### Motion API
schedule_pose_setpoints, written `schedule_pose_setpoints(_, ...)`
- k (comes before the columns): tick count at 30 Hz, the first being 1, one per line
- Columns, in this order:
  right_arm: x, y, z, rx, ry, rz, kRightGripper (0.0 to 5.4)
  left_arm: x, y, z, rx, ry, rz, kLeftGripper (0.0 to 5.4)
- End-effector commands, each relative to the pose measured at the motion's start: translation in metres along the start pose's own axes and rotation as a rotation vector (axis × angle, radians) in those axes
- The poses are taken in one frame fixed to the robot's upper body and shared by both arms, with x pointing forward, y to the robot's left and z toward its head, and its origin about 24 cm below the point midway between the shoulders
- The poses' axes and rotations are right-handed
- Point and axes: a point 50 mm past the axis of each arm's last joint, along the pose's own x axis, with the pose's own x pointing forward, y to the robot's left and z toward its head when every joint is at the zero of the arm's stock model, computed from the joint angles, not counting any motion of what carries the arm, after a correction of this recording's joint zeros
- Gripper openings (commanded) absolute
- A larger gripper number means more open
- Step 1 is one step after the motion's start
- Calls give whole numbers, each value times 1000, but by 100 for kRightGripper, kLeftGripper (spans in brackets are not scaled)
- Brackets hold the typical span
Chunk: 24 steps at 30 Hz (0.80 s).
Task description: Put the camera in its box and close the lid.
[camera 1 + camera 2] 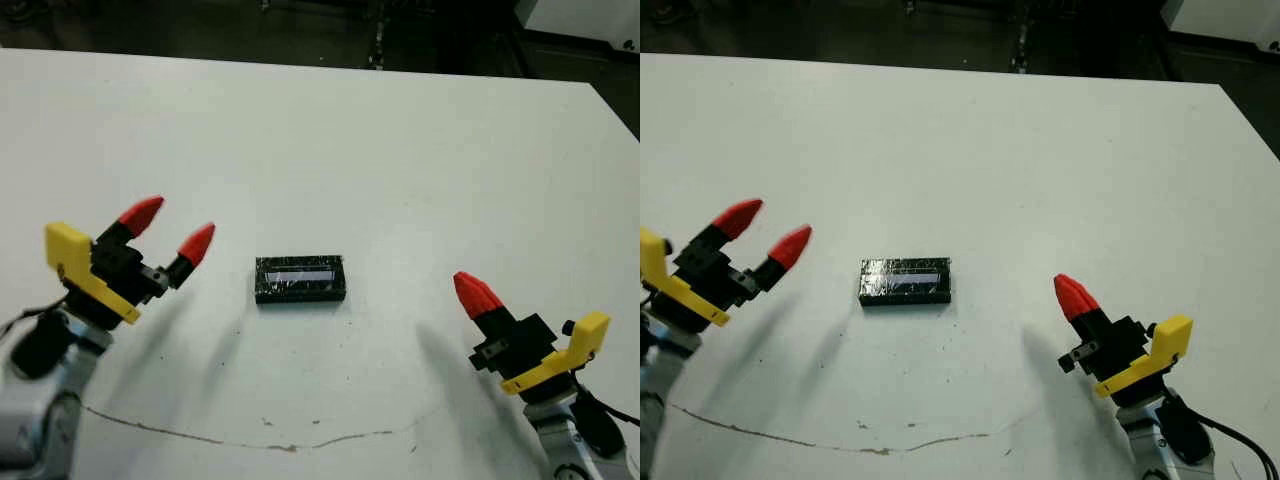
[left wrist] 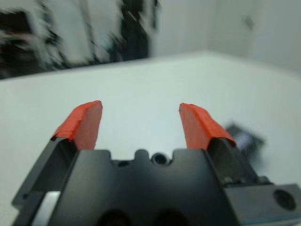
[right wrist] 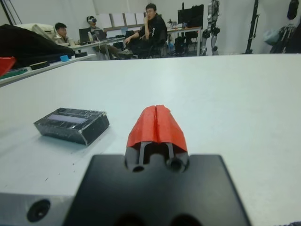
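Note:
The lid point(image 1: 300, 279), a black speckled cover with a pale strip on top, lies flat in the middle of the white table point(image 1: 400, 150). The camera and the box are hidden; I cannot tell whether they sit under the lid. My left gripper point(image 1: 172, 228) hovers open to the left of the lid, nothing between its fingers. In the left wrist view the lid point(image 2: 244, 139) shows off to one side of the open left gripper point(image 2: 141, 125). My right gripper point(image 1: 475, 295) is shut and empty, to the right of the lid and nearer the table's front. The right wrist view shows the lid point(image 3: 71, 124) apart from it.
A thin brown crack line point(image 1: 250, 440) runs across the table near the front edge. Dark floor lies beyond the far edge. Several seated people point(image 3: 146, 28) and desks show beyond the table in the right wrist view.

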Motion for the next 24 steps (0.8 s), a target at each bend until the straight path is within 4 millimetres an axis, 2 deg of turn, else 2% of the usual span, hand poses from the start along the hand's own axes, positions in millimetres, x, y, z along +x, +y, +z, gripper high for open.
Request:
schedule_pose_setpoints(1,3,3,2,7,-5,-26,0,-9,-13,-5,-52,-32,58,318)
schedule_pose_setpoints(7,10,5,12,-12,-64,-112,0,-18,-29,-19,-30,-65,134,227)
schedule_pose_setpoints(10,12,5,18,-80,-91,-178,0,-23,-33,-26,5,-64,187,181)
schedule_pose_setpoints(21,20,9,25,-169,-106,-241,0,-28,-35,-37,69,-54,229,9)
schedule_pose_setpoints(24,21,10,24,-168,-99,-235,0,-27,-35,-39,68,-51,236,2)
